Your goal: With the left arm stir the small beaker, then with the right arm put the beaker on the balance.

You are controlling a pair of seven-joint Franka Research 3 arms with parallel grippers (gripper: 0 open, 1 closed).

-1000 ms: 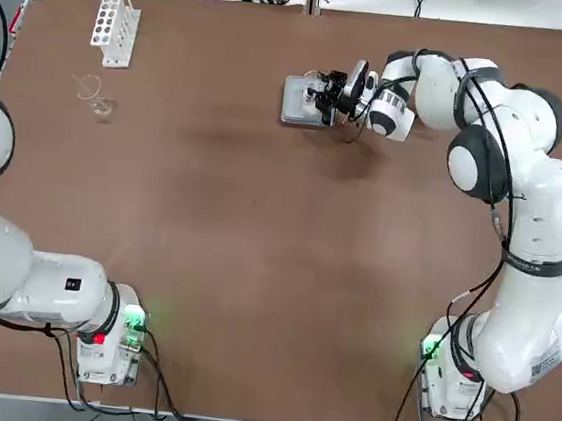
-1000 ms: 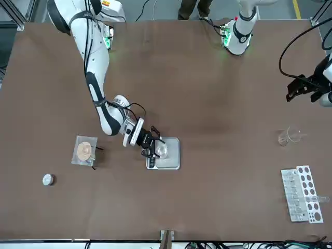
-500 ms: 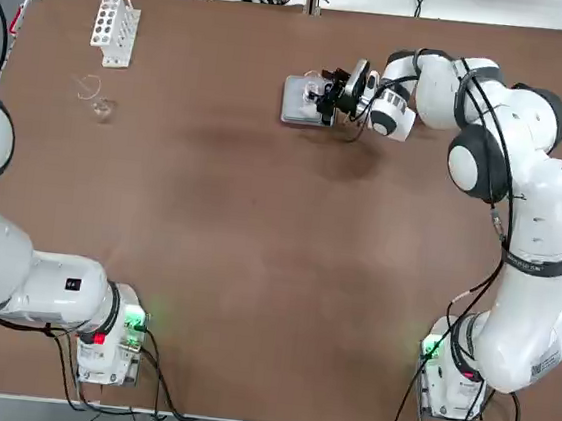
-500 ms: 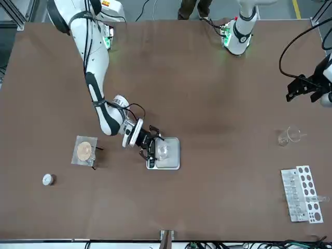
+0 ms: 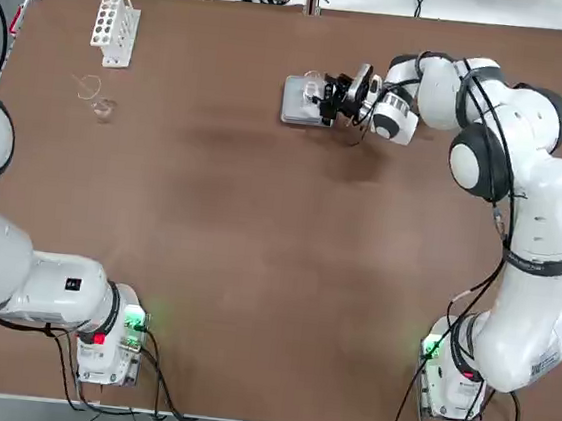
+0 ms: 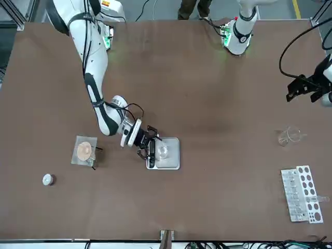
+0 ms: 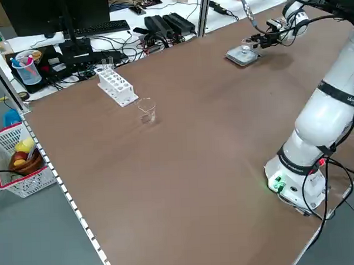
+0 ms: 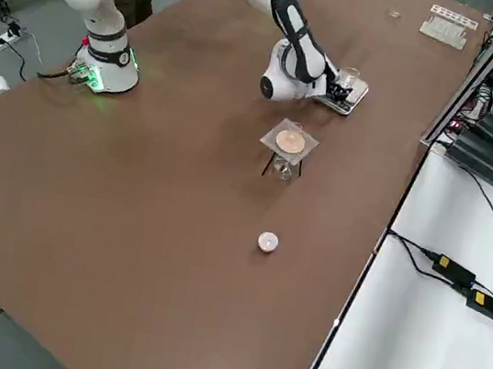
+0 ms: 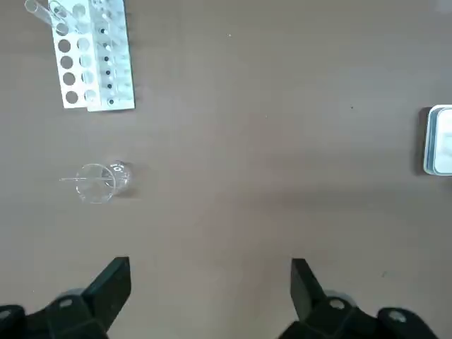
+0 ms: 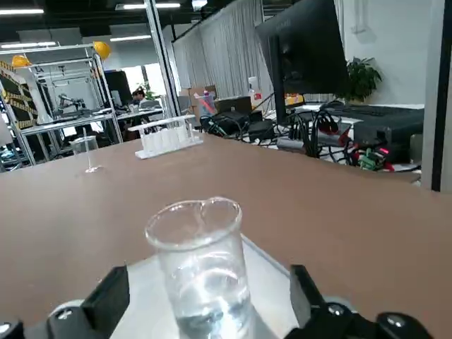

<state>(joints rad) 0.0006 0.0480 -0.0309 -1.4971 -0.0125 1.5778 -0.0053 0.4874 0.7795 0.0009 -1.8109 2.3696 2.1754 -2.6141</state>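
Note:
The small beaker point(image 5: 313, 84) stands upright on the silver balance point(image 5: 294, 106) at the far middle of the table. My right gripper point(image 5: 325, 94) is open, level with the beaker and just off its right side, touching nothing. The right wrist view shows the small beaker point(image 10: 201, 272) free on the balance's plate point(image 10: 279, 279), ahead of the spread fingers point(image 10: 107, 300). From the front, the beaker point(image 6: 163, 151) sits on the balance point(image 6: 171, 162) beside the right gripper point(image 6: 151, 148). My left gripper point(image 9: 208, 289) hangs open and empty high over the table's left side.
A larger clear glass vessel point(image 5: 97, 101) with a rod in it stands at the far left, near a white test-tube rack point(image 5: 115, 22). A clear stand with a tan disc point(image 6: 85, 150) and a small white round object point(image 6: 47, 179) lie beyond the balance on my right.
My right gripper has opened off the small beaker and drawn back a little to the right. The beaker stays on the balance. The left arm has not moved.

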